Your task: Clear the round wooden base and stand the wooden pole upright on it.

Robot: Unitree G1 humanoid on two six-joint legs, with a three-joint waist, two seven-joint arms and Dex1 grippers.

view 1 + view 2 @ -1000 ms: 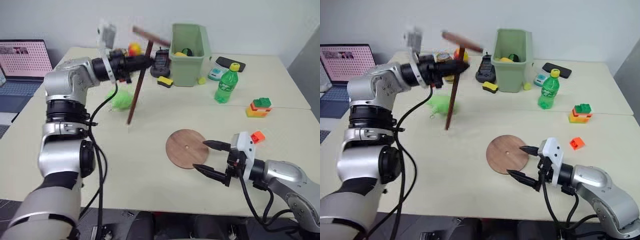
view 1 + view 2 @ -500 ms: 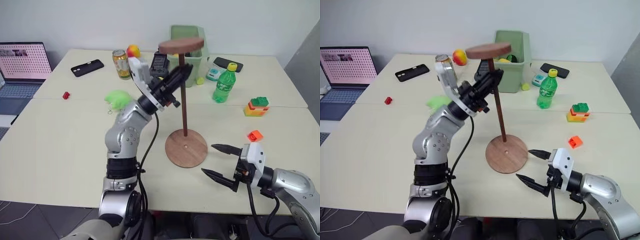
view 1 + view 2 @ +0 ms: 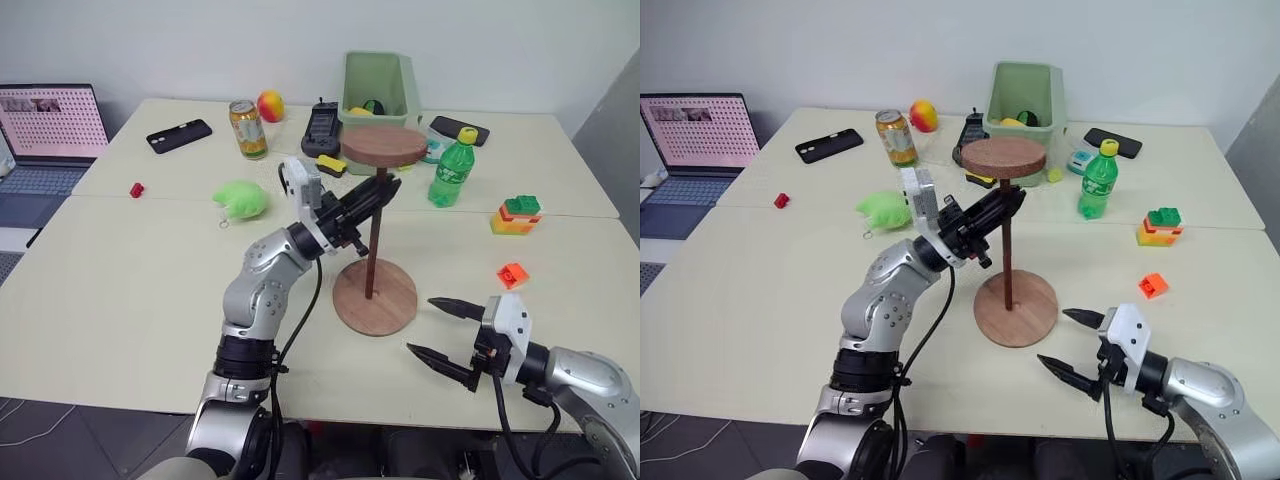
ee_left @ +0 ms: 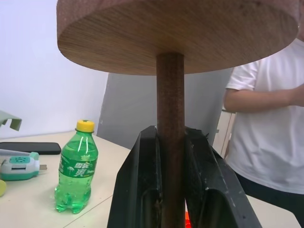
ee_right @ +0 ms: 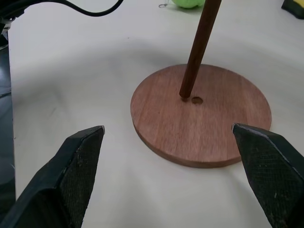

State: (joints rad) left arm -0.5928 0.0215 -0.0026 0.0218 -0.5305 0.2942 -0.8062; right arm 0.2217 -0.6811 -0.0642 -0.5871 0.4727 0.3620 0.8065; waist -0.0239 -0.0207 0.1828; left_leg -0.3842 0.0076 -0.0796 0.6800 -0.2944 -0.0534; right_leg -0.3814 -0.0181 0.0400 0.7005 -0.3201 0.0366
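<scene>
The round wooden base (image 3: 392,310) lies flat on the table's near middle. The wooden pole (image 3: 373,240) stands almost upright on it, its fixed disc (image 3: 384,145) at the top. In the right wrist view the pole's (image 5: 198,45) lower end rests on the base (image 5: 209,130) just beside the centre hole (image 5: 197,100), not in it. My left gripper (image 3: 382,192) is shut on the pole high up, just under the disc; its black fingers (image 4: 137,190) clamp the rod (image 4: 170,95). My right gripper (image 3: 421,324) hovers open near the base's right front edge, holding nothing.
A green bin (image 3: 380,75), a green bottle (image 3: 452,165), a can (image 3: 247,128), a black phone (image 3: 183,134) and a green plush (image 3: 242,198) sit farther back. Toy bricks (image 3: 518,213) and an orange block (image 3: 512,273) lie at the right. A person in a white shirt (image 4: 266,133) stands beyond the table.
My left gripper swung the pole from a tilted hold at the far left to the right and down, turning it upright over the base; its lower end now rests on the disc. The right gripper stayed open.
</scene>
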